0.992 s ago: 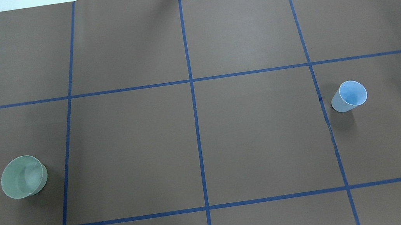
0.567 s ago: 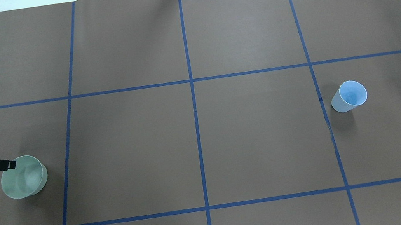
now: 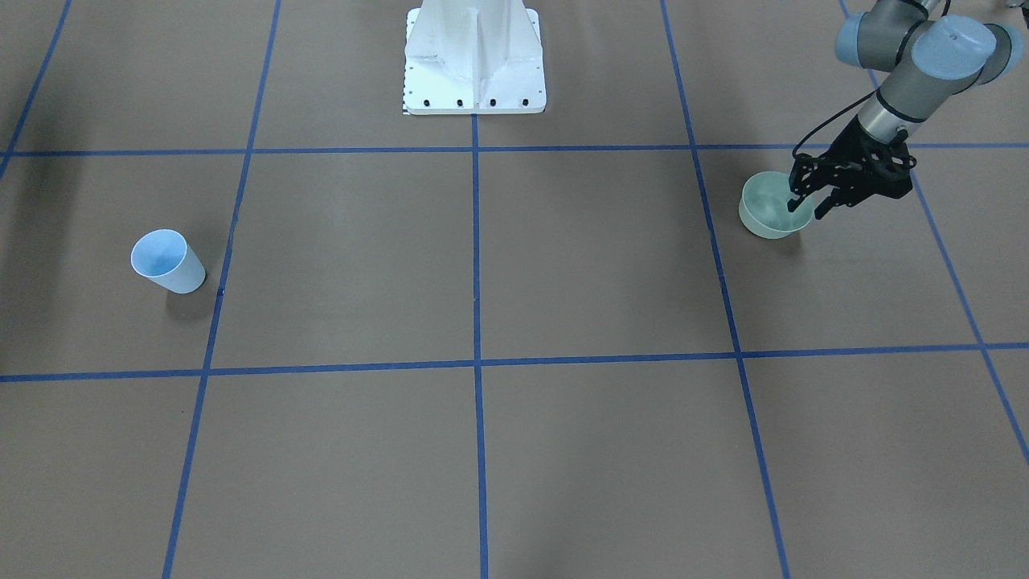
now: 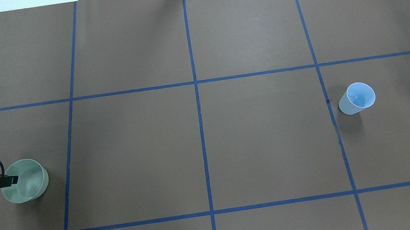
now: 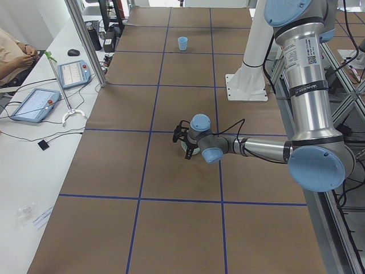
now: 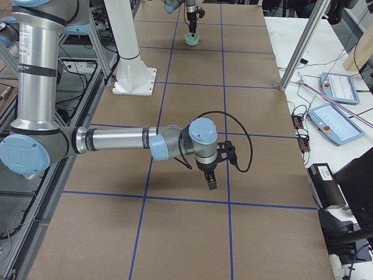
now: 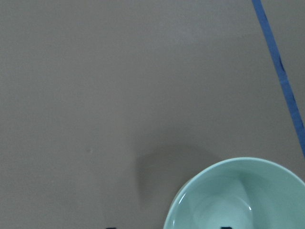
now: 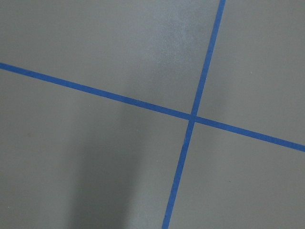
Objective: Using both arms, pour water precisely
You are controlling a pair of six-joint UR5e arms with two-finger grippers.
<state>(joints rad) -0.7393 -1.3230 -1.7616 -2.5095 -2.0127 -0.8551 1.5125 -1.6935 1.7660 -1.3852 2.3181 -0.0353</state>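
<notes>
A pale green bowl (image 4: 27, 183) stands at the table's left; it also shows in the front view (image 3: 764, 211) and the left wrist view (image 7: 238, 195). My left gripper (image 3: 807, 207) is open and straddles the bowl's outer rim, one finger (image 3: 793, 203) inside and one outside. In the overhead view the left gripper (image 4: 9, 180) reaches in from the left edge. A light-blue cup (image 4: 358, 97) stands upright at the right, with nothing near it. My right gripper (image 6: 210, 182) shows only in the right side view, pointing down above bare table; I cannot tell whether it is open.
The white pedestal (image 3: 474, 60) stands at the robot's side of the table. Blue tape lines (image 4: 201, 131) divide the brown surface. Tablets (image 5: 34, 103) and metal posts (image 5: 85, 40) stand beyond the table's far edge.
My left gripper has come in from the left edge, moved toward the robot's side and settled over the bowl's left rim. The bowl and cup have not moved.
</notes>
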